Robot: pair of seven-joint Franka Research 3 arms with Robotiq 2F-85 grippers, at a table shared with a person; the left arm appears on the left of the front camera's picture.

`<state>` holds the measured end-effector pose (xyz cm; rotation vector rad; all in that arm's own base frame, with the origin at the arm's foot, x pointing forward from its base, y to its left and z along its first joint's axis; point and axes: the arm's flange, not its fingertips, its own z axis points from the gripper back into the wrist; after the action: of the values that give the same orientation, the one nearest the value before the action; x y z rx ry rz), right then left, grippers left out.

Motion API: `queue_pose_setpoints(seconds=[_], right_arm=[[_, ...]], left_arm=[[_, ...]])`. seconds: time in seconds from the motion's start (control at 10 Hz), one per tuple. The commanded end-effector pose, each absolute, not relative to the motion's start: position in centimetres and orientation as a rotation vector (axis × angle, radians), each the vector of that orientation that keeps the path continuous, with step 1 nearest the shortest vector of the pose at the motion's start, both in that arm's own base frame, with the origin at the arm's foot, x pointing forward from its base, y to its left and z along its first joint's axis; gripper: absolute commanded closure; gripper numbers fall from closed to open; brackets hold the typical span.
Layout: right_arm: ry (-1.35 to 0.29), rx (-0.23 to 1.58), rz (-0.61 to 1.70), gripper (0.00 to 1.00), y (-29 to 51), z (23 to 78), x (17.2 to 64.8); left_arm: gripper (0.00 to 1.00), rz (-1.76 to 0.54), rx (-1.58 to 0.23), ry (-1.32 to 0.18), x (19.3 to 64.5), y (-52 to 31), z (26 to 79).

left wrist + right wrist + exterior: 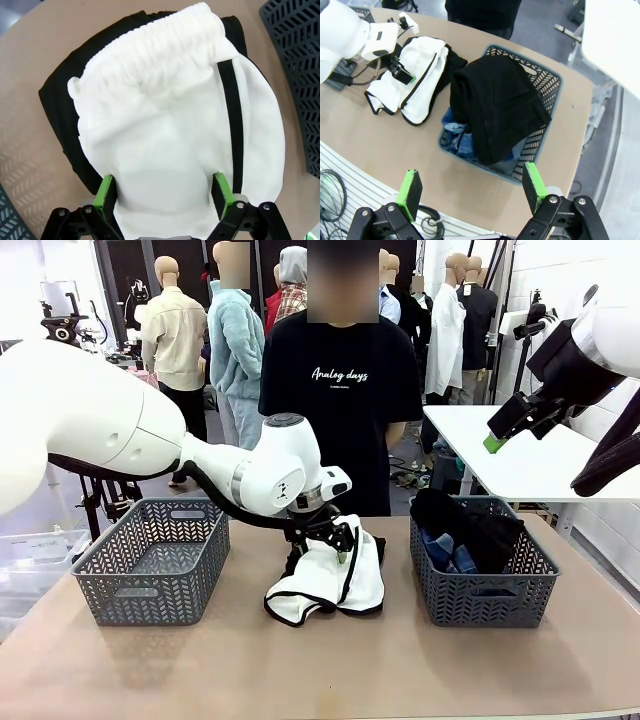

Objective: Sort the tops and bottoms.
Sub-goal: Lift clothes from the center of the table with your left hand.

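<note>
A white garment with black edging lies crumpled at the table's middle, on top of a black garment. My left gripper is down on the white piece, open, with one green pad on each side of a bulge of the cloth. In the right basket another black garment lies over a blue denim piece. My right gripper hangs open, high above the table's right side, holding nothing.
A grey basket with nothing in it stands at the left. A person in a black printed T-shirt stands at the far edge. A white table is behind on the right. The front of the tabletop is bare.
</note>
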<state>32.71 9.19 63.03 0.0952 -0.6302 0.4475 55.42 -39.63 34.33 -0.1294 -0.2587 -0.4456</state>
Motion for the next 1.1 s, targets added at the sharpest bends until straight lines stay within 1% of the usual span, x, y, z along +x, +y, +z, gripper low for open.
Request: queue_pose_setpoints(seconds=[0.0,0.3,0.4,0.8,1.0], right_arm=[[-0.628,0.087,0.452,0.0,9.1,62.7,32.6],[-0.628,0.087,0.452,0.0,9.1,62.7,32.6],[-0.628,0.087,0.452,0.0,9.1,62.7,32.6],[-0.628,0.087,0.452,0.0,9.1,62.7,32.6],[-0.628,0.087,0.452,0.0,9.1,62.7,32.6]], left_arm=[[0.37,-0.458,-0.1,-0.234,55.7,-39.8,35.1],[0.96,-0.432,-0.06,-0.23,55.6,-39.9,35.5],[1.0,-0.429,-0.045,-0.228,55.4,-40.1,35.7],[1.0,-0.397,-0.044,-0.229,55.2,-39.9,36.1],[1.0,-0.404,-0.039,-0.279,54.8,-40.1,37.3]])
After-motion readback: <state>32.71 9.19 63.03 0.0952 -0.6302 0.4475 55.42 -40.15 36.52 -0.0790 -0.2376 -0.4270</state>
